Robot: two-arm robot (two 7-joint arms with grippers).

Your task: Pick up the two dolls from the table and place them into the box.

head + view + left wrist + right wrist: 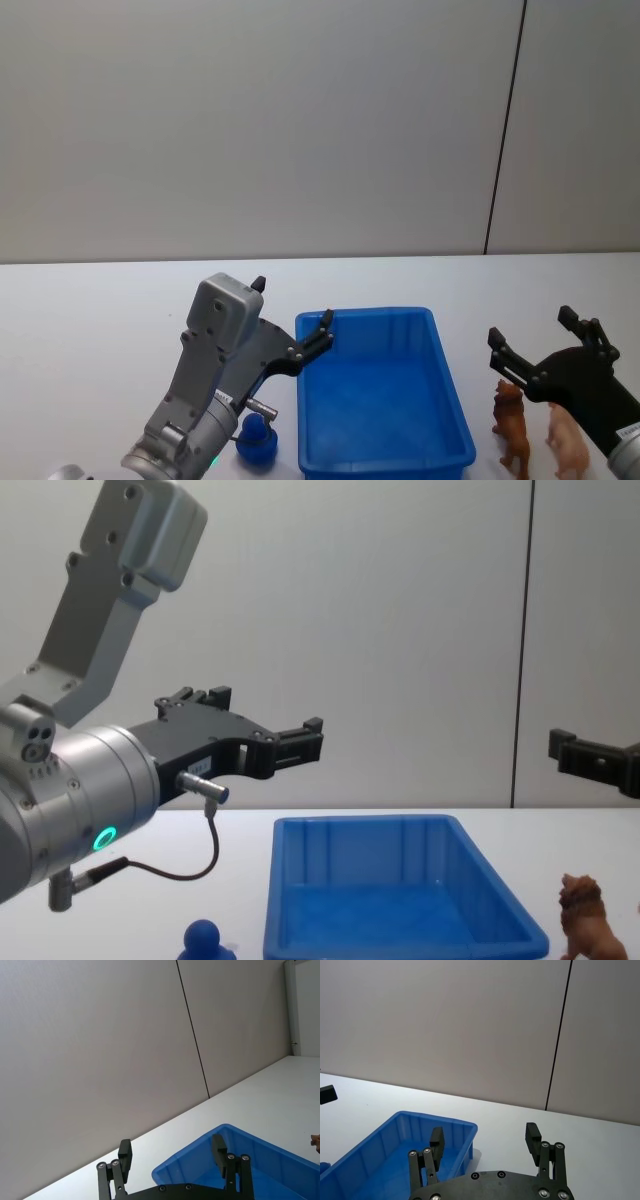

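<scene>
Lion [511, 425] and pink figure [567, 445] stand side by side at the near right, just beside the blue box [370, 313]. The dark blue figure [256, 440] sits on the box's near left. The right gripper [531, 328] hovers over the lion, fingers spread wide and empty. The left gripper [292, 305] hangs by the box's far left corner, fingers apart, apparently touching nothing.

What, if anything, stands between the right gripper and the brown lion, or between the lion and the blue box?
Nothing visible does. The open right gripper hangs above the lion with only air between them. Bare table separates the lion from the right wall of the box.
</scene>
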